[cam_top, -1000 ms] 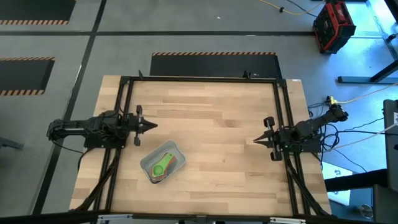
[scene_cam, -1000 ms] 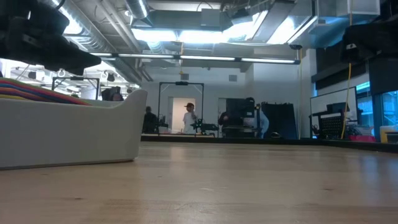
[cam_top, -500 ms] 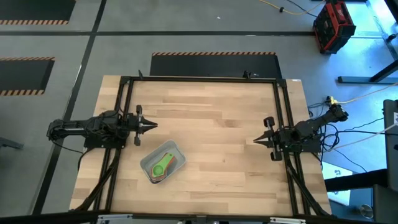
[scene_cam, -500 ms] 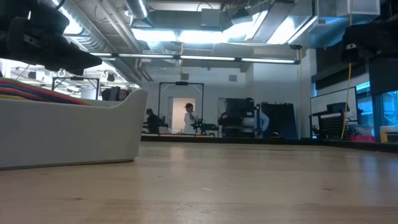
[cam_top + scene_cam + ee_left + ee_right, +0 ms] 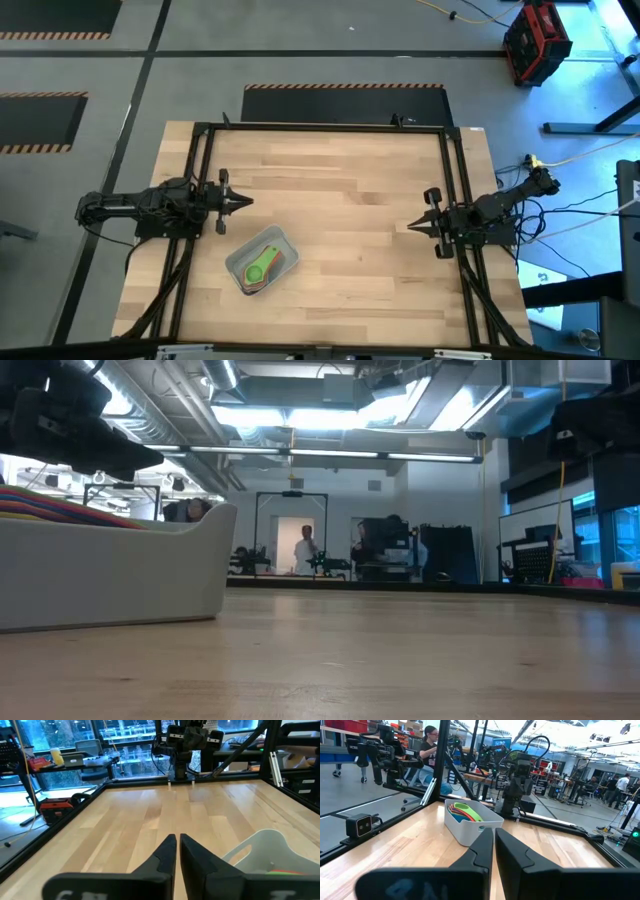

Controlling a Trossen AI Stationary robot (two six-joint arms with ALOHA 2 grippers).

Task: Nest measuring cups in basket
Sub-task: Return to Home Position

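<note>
The pale grey-blue basket [image 5: 262, 260] sits flat on the table near its near-left part and holds the nested measuring cups [image 5: 262, 268], green one on top, coloured rims below. The low view shows the basket's wall [image 5: 110, 575] with the cups' handles [image 5: 60, 507] sticking over its rim. In the right wrist view the basket [image 5: 470, 826] holds the cups [image 5: 465, 812]. My left gripper [image 5: 246, 202] hovers shut at the table's left side, just beyond the basket. My right gripper [image 5: 411, 226] waits shut at the table's right side.
A black frame [image 5: 325, 128] runs round the wooden table [image 5: 350, 200]. People stand in the room beyond the table's far edge [image 5: 305, 550]. A small camera [image 5: 362, 825] sits on the table's edge. Bare wood lies between the two grippers.
</note>
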